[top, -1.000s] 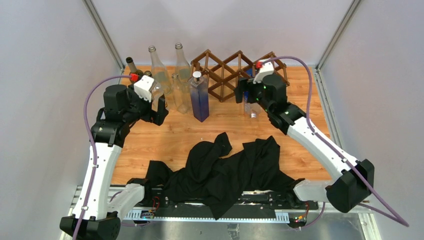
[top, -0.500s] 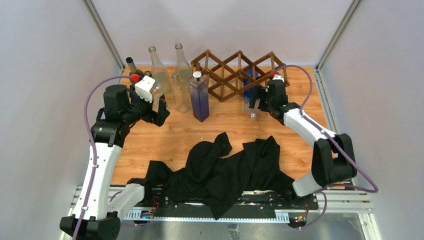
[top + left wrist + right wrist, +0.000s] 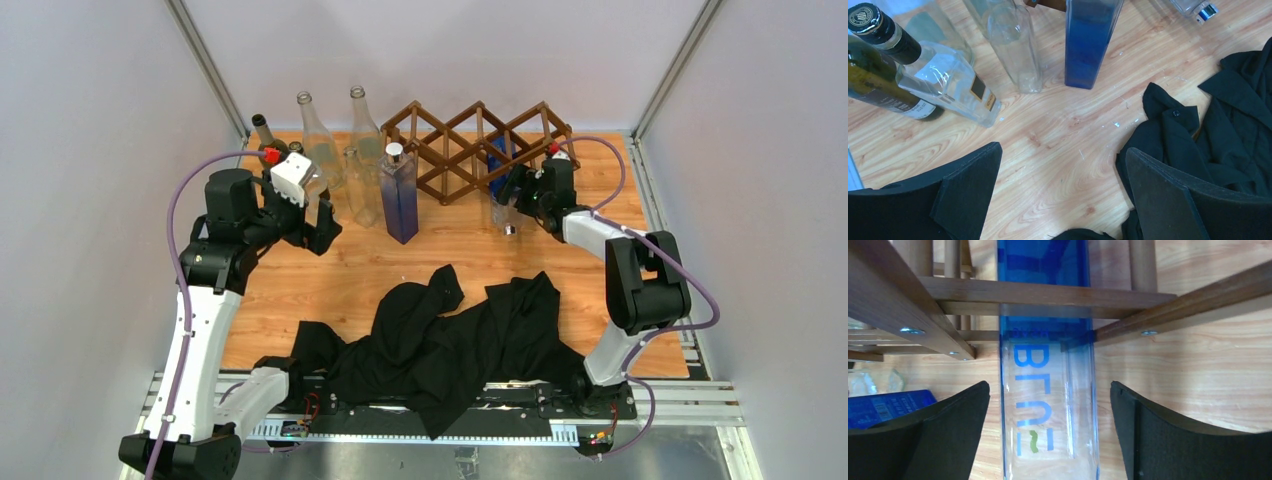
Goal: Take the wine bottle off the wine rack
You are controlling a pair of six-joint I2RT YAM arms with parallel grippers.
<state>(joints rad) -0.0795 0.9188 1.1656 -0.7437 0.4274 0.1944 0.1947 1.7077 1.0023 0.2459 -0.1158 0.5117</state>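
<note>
Straddling the wine bottle, the right hand sets its jaws wide on either side, not touching, ready to close. The bottle lies threaded through the wine rack. The left hand hangs wide, idle.

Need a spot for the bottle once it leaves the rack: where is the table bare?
Bare wood lies between the rack, the square blue bottle and the black cloth. Crowded: the back left, with standing bottles.
</note>
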